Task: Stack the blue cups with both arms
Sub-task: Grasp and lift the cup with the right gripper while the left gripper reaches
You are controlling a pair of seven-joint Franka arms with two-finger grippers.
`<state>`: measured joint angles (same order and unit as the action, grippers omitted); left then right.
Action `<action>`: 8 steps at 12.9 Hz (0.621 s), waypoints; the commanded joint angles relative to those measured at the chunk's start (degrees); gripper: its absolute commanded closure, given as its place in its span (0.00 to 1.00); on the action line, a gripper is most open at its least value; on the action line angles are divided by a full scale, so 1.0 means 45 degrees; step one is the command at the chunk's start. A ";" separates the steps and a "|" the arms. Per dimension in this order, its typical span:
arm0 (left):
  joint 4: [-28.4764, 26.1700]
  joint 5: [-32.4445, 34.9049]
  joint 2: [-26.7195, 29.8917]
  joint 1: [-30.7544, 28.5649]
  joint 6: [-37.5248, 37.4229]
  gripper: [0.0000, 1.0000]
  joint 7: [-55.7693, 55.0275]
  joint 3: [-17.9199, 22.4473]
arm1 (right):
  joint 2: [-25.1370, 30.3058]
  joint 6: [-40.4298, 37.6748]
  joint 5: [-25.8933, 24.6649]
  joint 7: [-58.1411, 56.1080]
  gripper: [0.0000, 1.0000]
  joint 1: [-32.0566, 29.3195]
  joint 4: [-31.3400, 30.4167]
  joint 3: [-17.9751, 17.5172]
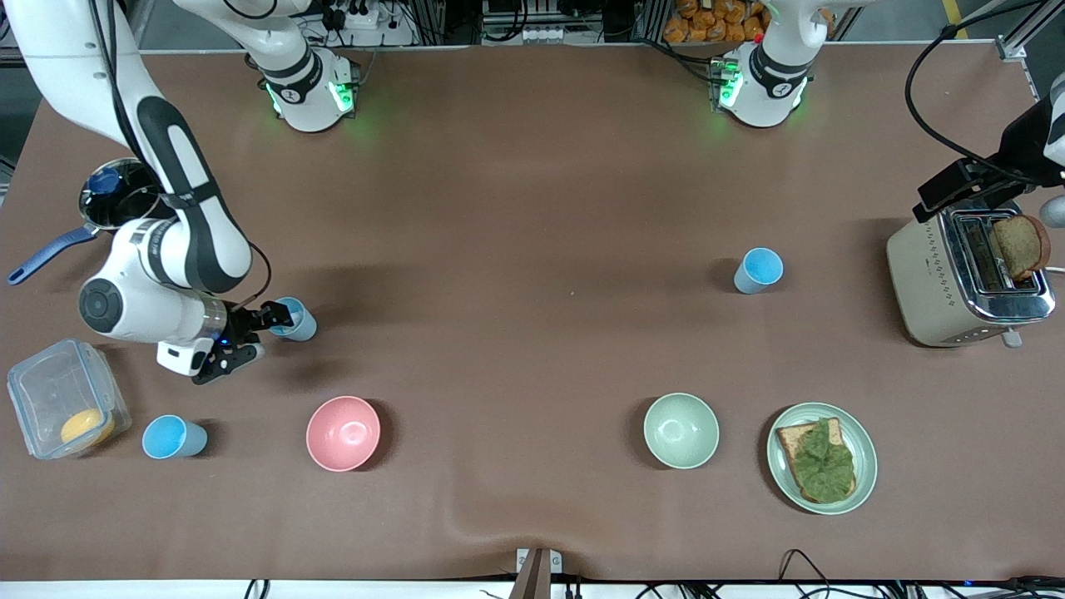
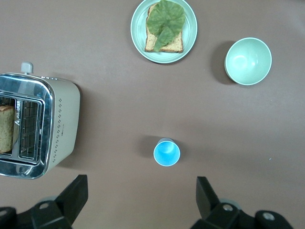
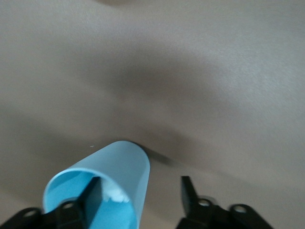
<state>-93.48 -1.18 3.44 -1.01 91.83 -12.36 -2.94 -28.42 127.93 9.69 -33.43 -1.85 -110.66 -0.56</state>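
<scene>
The right end effector [image 1: 255, 331] is sitting low at the right arm's end of the bench, straddling the wall of a blue cup [image 1: 295, 320]: in the right wrist view one finger [image 3: 93, 198] is inside the cup's mouth and the other is outside its wall with a gap showing, so the grip is not yet firm. The left end effector [image 2: 140, 200] is hanging spread and empty, high over the toaster's end of the bench, looking down on a second blue cup [image 1: 758, 270] standing upright and alone; that arm is waiting. A third blue cup [image 1: 172, 438] is standing nearer the front camera, just beside a clear lidded container [image 1: 65, 410] with something yellow inside. I'd say the risk is in this rim pinch: the cup is light and tapered, so an uneven squeeze could tip it or let it swing and slip once lifted. Around the right arm, a steel saucepan [image 1: 116, 195] with a blue handle is lying close by its elbow. A pink bowl [image 1: 343, 433] and a pale green bowl [image 1: 681, 430] are sitting between the cups, near the front camera, and a plate [image 1: 865, 466] of bread with lettuce and a toaster [image 1: 936, 287] holding a slice are crowding the left arm's end, though nothing is directly blocking either cup.
</scene>
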 commanded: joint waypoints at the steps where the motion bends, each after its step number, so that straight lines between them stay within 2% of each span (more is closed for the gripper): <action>1: 0.0069 0.0107 -0.0061 0.0088 0.0063 0.00 0.0364 -0.0109 | -0.0071 0.0010 0.0191 -0.0539 1.00 -0.0135 0.0059 -0.0051; 4: 0.0069 0.0088 -0.0509 0.0128 0.0121 0.00 0.0384 -0.0167 | -0.0013 -0.0243 0.0191 -0.0461 1.00 -0.0097 0.0214 -0.0051; 8: 0.0050 -0.0067 -0.0627 0.0050 0.0180 0.00 0.0500 -0.0110 | 0.0027 -0.3245 0.0346 0.0180 1.00 -0.0018 0.2009 -0.0148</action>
<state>-93.53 -1.18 0.51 -0.42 92.39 -11.87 -3.57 -28.79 118.90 10.12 -34.17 -1.84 -105.19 -0.60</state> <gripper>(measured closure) 0.000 0.974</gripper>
